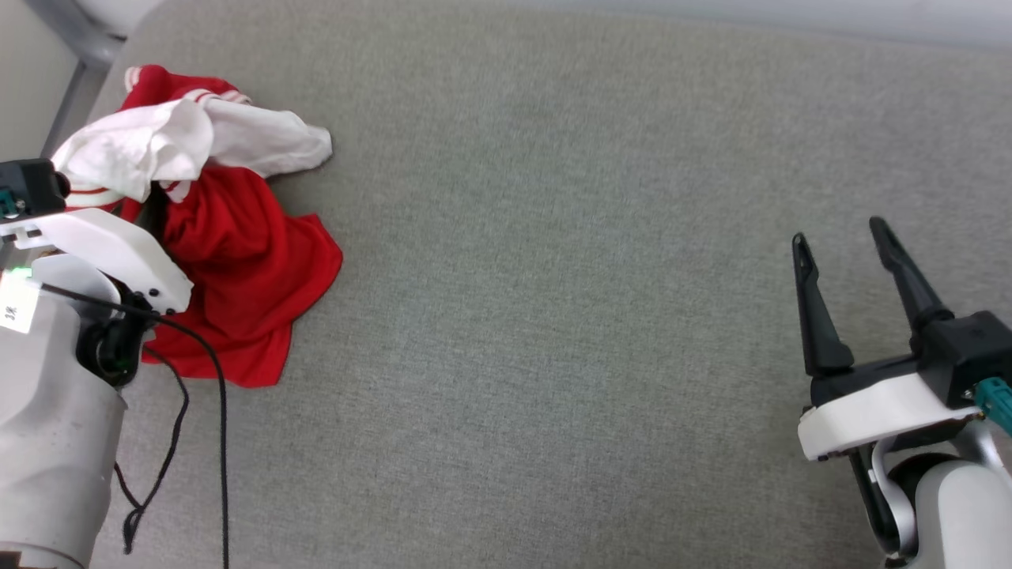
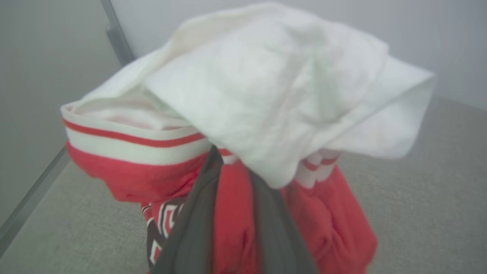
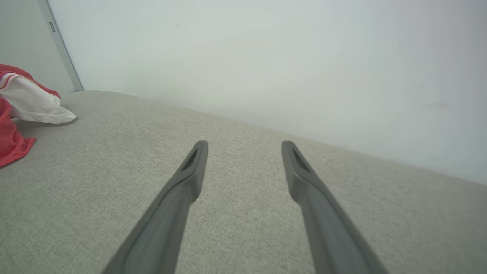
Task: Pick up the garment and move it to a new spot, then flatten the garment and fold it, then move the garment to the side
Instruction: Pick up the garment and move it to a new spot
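A grey fabric surface [image 1: 553,276] is stretching below a pale wall [image 3: 266,57]. The garment [image 1: 237,261] is lying crumpled near the surface's far left edge, with its white sleeves bunched over red cloth and its striped trim showing. The left gripper [image 2: 236,171] is lifting the garment, its two fingers [image 2: 198,213] pinching a fold of red fabric, their tips hidden under a white sleeve. Well apart at the right, the right gripper [image 1: 838,231] is hovering over bare surface, its fingers spread wide and gripping nothing. A black cable [image 1: 221,411] is dangling beside the left arm [image 1: 47,395].
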